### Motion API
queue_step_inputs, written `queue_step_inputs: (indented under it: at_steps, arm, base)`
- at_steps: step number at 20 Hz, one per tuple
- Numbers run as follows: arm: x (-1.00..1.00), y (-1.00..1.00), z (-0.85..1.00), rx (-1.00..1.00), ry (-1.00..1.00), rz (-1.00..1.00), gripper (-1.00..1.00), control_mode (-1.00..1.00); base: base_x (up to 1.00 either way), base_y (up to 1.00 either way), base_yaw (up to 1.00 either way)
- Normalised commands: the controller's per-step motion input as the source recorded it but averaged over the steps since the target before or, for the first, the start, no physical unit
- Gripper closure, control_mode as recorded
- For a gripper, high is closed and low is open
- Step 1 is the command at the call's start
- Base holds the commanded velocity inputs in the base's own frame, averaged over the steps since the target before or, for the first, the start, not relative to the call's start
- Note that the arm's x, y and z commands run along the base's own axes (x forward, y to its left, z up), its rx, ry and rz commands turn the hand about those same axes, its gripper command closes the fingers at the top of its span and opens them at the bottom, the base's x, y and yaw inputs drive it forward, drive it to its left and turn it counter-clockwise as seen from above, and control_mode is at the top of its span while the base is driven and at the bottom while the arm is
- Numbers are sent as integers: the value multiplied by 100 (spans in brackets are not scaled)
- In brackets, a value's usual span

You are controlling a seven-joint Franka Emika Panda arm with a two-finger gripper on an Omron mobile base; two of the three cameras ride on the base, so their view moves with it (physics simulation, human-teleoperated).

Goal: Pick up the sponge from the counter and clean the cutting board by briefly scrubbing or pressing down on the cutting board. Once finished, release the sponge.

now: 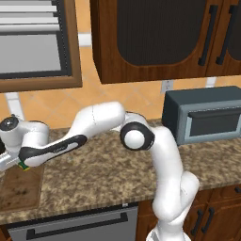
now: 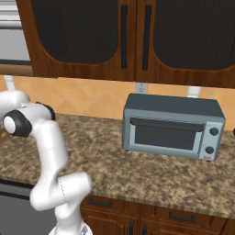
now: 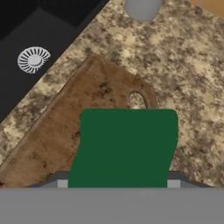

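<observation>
Now the pincer point(image 1: 19, 164) is clamped on the sponge point(image 3: 124, 146), whose dark green top shows large in the hand view over the cutting board point(image 3: 65, 131); whether it touches the wood I cannot tell. Around the board spreads the speckled bench point(image 3: 192, 87), a black sink point(image 3: 30, 39) with a white drain just beside it. Further along stands a grey toaster oven point(image 2: 172, 126).

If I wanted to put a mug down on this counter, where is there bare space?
The counter is bare between the cutting board and the toaster oven, and in a wide strip in front of the oven. It is crowded at the board end: the gripper holds the sponge over the board, beside the dark sink.
</observation>
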Motion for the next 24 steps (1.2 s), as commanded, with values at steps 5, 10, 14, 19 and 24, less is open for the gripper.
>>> queue_step_inputs:
  at_steps: [5, 10, 14, 19, 24]
  arm:
    - [54, 22, -25, 0, 1, 0, 100, -100]
    - [36, 43, -29, 0, 2, 0, 100, -100]
    - [4, 29, -50, 0, 2, 0, 100, -100]
    - [20, 15, -40, 0, 5, 0, 100, -100]
    - [47, 0, -28, 0, 11, 0, 100, -100]
  base:
    - [0, 0, 0]
    - [0, 0, 0]
    - [0, 0, 0]
    - [0, 0, 0]
    - [0, 0, 0]
